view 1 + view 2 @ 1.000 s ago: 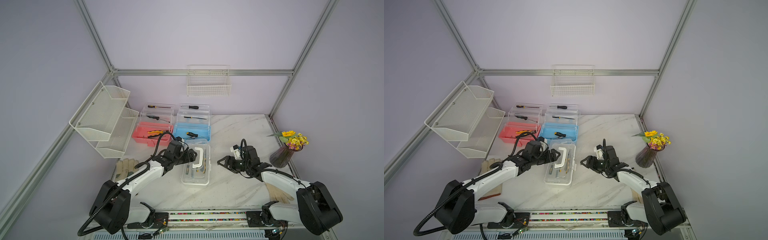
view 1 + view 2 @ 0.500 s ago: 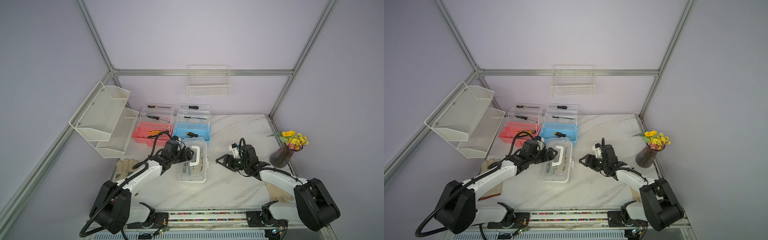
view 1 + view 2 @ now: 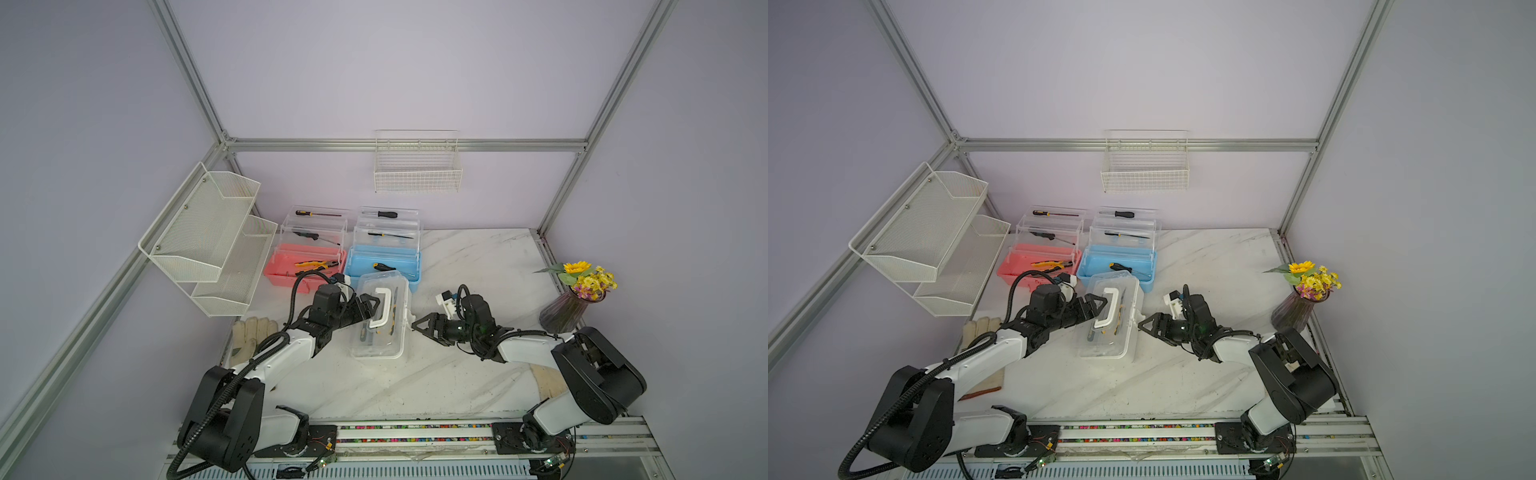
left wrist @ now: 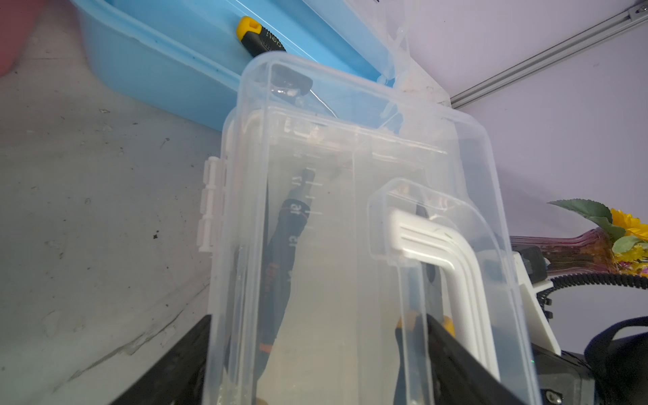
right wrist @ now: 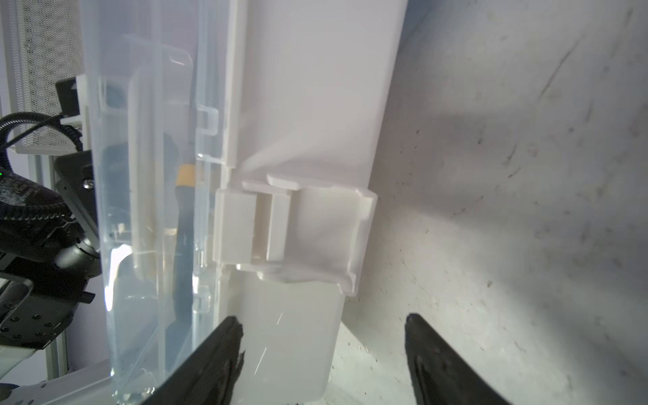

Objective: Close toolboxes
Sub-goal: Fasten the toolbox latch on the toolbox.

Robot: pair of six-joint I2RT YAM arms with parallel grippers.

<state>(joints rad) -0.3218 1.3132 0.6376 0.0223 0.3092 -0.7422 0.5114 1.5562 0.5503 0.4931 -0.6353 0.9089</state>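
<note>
Left tool (image 3: 372, 308) at lid of white toolbox (image 3: 380, 347)

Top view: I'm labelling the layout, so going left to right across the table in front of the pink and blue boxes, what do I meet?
Glove → white toolbox → right tool → vase.

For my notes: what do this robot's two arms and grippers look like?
The left arm and right arm match: white link shells between bulky black joints. A black corrugated cable conduit loops along the left one. The left gripper and right gripper have black, triangular fingers; a white mount sits at each wrist.
</note>
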